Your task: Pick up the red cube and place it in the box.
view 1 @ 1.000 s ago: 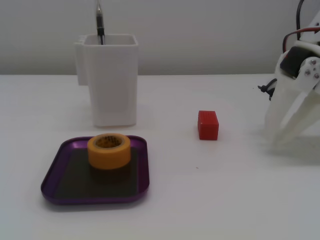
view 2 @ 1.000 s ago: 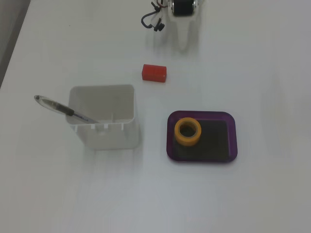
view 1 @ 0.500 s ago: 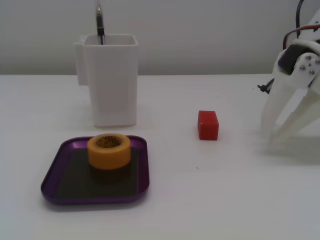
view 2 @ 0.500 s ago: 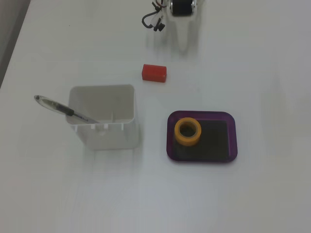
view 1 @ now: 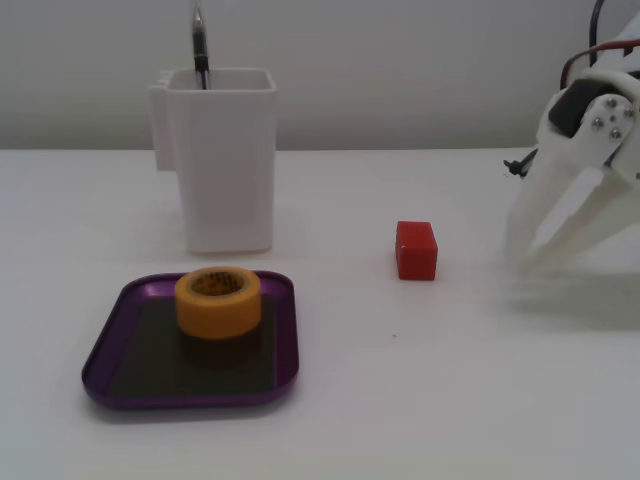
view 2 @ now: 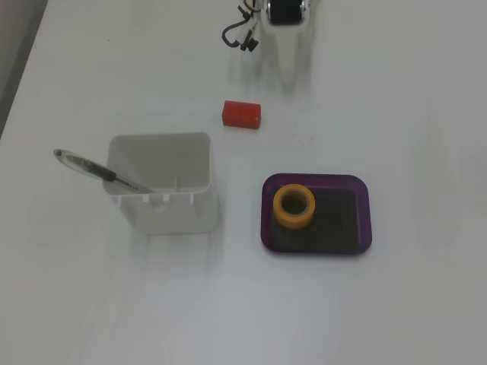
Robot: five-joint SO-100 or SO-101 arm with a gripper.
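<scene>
Bright-red cube (view 1: 416, 250) seen upright on table, untouched; gripper (view 1: 533, 250) angled down beside it, jaws shut, empty.

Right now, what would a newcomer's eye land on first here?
Probably the red cube, alone on the bare white table, apart from the closed end effector at the right of that fixed view. Next the yellow tape roll, sitting in the purple tray at front left. Behind the tray stands a tall white container with a pen leaning in it.
</scene>
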